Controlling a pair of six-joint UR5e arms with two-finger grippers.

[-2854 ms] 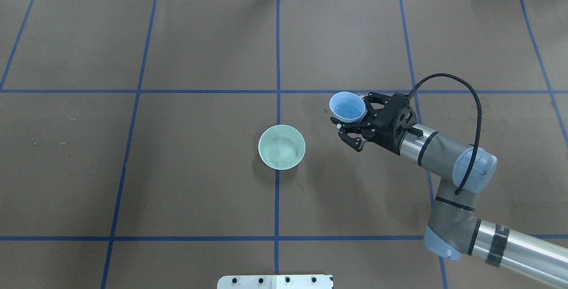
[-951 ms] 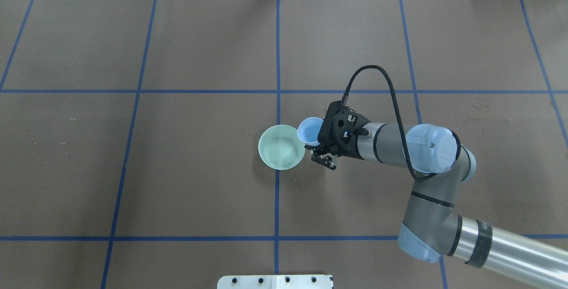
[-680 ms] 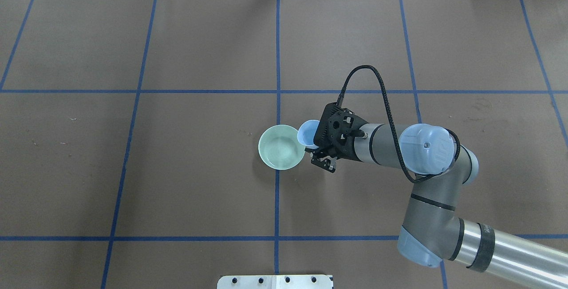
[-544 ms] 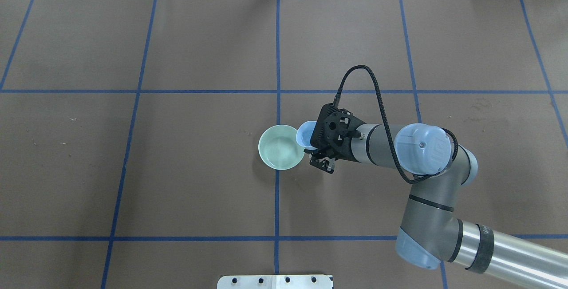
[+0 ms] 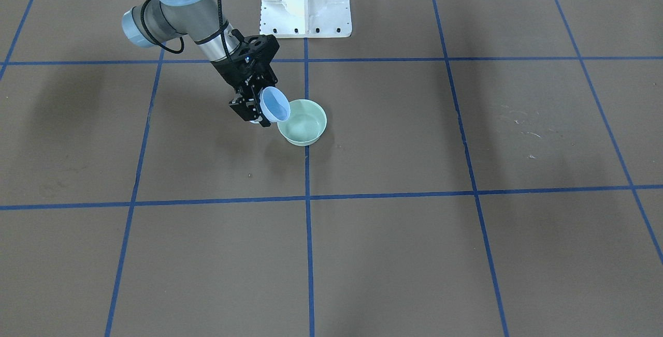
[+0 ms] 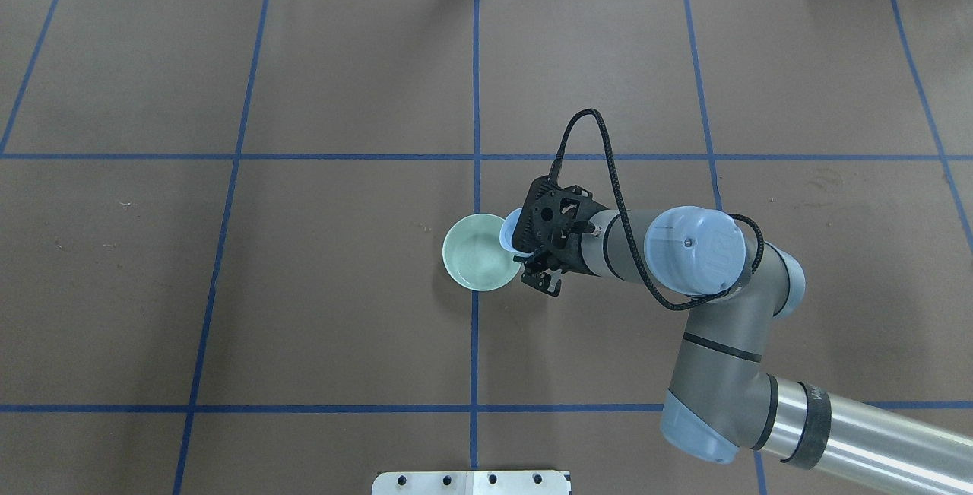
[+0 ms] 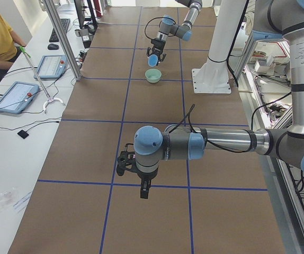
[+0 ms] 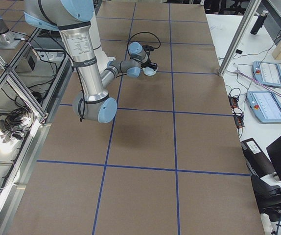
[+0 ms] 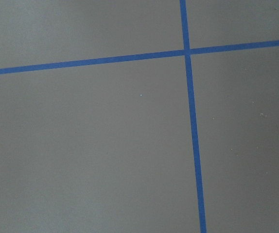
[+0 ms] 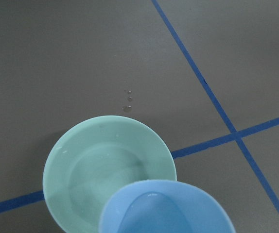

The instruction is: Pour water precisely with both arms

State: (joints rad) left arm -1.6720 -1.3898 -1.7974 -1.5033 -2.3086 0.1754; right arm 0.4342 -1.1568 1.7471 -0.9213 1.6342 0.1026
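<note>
Water (image 10: pixel 161 213) is seen as a clear, colourless pool with a curved edge inside the blue cup (image 5: pixel 274 105), sitting toward the lowered lip. Faint ripples can also be made out on the bottom of the green bowl (image 5: pixel 303 122). The cup is pinched at its side by the right hand (image 5: pixel 257 113) and held tilted, with its lip over the near rim of the bowl. The bowl is parked on a blue tape line (image 6: pixel 474 343) in the middle of the brown surface (image 6: pixel 304 290). A few small drops (image 10: pixel 128 103) are spotted on the surface just past the bowl. Compared with about three seconds back, the cup has been carried in from well to the right of the bowl, where it was held almost level. Over the last second it has been nudged further over the rim and tipped more, and the right arm (image 6: pixel 684 252) has been rolled at the wrist. The bowl hasn't been moved at all. The left arm (image 7: pixel 221 140) is parked well away from all that. Its left hand (image 7: pixel 143 189) is only caught in the side view, so whether it's spread or pressed together can't be told.
</note>
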